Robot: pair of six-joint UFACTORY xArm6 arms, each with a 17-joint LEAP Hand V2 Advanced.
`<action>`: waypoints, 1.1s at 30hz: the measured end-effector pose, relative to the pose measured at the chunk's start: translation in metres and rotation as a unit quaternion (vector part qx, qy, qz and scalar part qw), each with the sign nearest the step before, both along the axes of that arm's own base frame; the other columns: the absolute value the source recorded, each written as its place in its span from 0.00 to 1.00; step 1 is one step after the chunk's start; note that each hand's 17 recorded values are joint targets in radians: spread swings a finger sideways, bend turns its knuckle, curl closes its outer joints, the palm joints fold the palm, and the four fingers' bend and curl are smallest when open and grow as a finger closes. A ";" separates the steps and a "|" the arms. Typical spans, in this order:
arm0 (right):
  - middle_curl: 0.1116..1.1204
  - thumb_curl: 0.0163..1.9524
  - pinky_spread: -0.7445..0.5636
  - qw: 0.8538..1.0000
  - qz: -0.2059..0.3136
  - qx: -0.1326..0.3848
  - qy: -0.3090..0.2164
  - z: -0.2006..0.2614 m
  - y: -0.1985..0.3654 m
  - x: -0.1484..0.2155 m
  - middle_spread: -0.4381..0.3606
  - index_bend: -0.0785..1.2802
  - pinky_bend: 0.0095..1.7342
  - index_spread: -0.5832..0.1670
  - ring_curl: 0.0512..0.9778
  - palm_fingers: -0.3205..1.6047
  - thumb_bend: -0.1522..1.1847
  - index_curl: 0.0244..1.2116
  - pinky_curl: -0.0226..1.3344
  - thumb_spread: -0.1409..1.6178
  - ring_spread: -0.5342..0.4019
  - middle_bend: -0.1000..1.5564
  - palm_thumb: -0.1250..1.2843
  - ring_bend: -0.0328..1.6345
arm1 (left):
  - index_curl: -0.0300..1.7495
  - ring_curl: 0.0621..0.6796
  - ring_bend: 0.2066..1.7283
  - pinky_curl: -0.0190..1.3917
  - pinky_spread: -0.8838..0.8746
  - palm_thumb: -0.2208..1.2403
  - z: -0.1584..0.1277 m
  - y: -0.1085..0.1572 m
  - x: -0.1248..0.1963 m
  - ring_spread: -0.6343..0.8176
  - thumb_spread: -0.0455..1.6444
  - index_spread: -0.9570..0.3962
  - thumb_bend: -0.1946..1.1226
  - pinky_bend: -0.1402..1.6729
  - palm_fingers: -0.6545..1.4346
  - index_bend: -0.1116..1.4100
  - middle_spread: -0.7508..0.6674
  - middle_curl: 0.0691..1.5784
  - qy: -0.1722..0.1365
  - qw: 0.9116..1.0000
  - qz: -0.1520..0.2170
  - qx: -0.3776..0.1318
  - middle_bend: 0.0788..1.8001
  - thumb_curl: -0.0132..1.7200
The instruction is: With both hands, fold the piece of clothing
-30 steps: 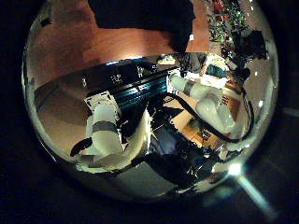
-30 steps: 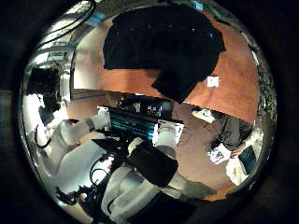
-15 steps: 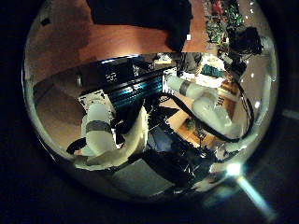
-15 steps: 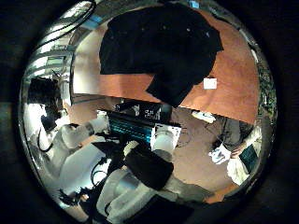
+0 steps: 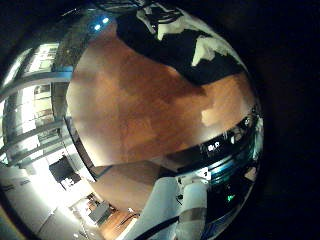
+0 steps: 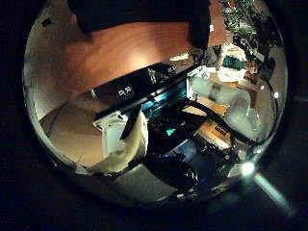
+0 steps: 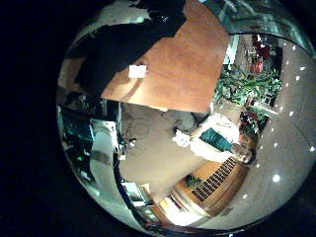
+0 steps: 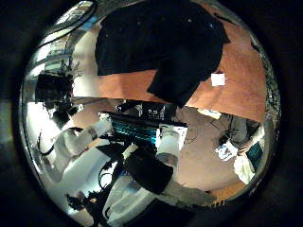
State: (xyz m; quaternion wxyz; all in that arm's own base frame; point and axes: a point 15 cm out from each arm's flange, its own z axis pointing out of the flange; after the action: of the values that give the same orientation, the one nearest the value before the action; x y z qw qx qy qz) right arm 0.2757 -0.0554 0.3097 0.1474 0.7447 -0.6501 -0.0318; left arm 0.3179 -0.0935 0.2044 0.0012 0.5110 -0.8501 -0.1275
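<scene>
A dark piece of clothing [image 8: 161,43] lies spread on the wooden table [image 8: 241,71]. One part of it [image 8: 175,87] reaches to the table's edge on the arms' side. My right hand is high above it, and the whole garment shows in the right thumb side palm view. The right little finger side palm view holds the clothing [image 7: 114,54] on the table [image 7: 188,59]. My left hand is also well above the table [image 5: 140,100]. It sees only an edge of the clothing [image 6: 144,14] and, beside the bare wood, the clothing [image 5: 175,40]. Neither hand touches the cloth.
A small pale tag [image 8: 219,79] lies on the table beside the clothing, and the tag [image 7: 137,71] shows again near the table's edge. Both arms [image 8: 80,137] [image 8: 169,142] rise from a rack [image 8: 137,128] just off the table's edge.
Both thumb side palm views have shifted, so their cameras have moved. The clothing fills slightly more of each view. It lies on the table as before.
</scene>
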 end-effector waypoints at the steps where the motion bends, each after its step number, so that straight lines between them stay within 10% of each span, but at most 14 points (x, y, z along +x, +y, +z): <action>1: 0.25 0.11 0.73 1.000 0.000 0.000 0.001 0.000 0.000 -0.001 0.40 0.18 0.43 0.25 0.15 0.31 0.10 0.24 0.06 0.78 0.50 0.24 0.26 0.43 | 0.22 0.21 0.33 0.26 0.72 0.40 -0.008 0.000 0.007 0.68 0.68 0.70 0.13 0.32 0.34 0.18 0.72 0.16 -0.009 1.000 -0.001 0.002 0.05 0.19; 17: 0.26 0.11 0.73 1.000 -0.006 -0.006 0.011 0.010 -0.002 -0.014 0.40 0.18 0.41 0.24 0.16 0.32 0.10 0.24 0.07 0.76 0.50 0.24 0.26 0.43 | 0.22 0.20 0.31 0.24 0.70 0.43 -0.058 -0.004 0.042 0.66 0.64 0.72 0.13 0.29 0.40 0.20 0.66 0.18 0.012 0.999 0.024 0.033 0.10 0.19; 33: 0.26 0.11 0.73 1.000 -0.007 -0.006 0.006 0.012 -0.002 -0.015 0.38 0.18 0.40 0.21 0.16 0.32 0.10 0.24 0.07 0.75 0.47 0.24 0.26 0.42 | 0.29 0.41 0.54 0.28 0.31 0.62 -0.065 0.000 0.055 0.18 0.65 0.53 0.16 0.39 0.80 0.21 0.31 0.34 0.030 0.997 0.032 0.061 0.35 0.23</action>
State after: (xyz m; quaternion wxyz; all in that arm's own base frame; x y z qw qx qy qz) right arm 0.2608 -0.0578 0.3222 0.1551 0.7391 -0.6546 -0.0333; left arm 0.3727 -0.0937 0.1397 0.0000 0.5327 -0.8237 -0.1944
